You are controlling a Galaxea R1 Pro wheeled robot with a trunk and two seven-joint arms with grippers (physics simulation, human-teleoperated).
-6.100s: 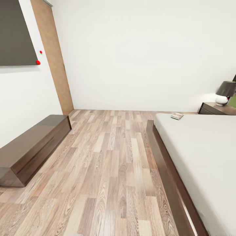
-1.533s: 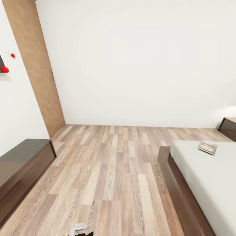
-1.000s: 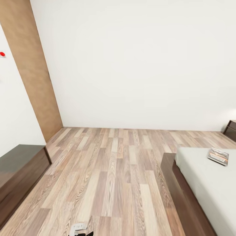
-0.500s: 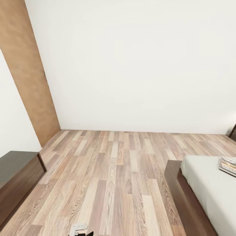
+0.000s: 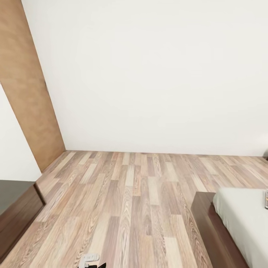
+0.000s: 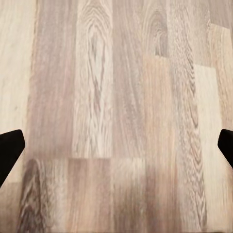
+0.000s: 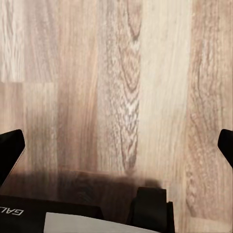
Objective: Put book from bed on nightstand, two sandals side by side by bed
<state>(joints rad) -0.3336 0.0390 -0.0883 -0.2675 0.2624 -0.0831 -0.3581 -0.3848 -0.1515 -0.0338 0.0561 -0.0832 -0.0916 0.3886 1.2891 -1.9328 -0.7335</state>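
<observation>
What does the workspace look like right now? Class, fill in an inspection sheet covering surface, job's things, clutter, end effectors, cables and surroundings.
Surface: wood-plank floor, bare where both wrist views look down on it.
Job's things: bed at the head view's lower right; a sliver of the book lies on its mattress, cut off by the picture's edge.
Clutter: nothing seen.
End effectors: left end effector open, fingers wide apart over the floor, holding nothing; right end effector likewise open over the floor.
Cables: nothing seen.
Surroundings: dark bench at lower left, brown door at left, plain white wall ahead.
</observation>
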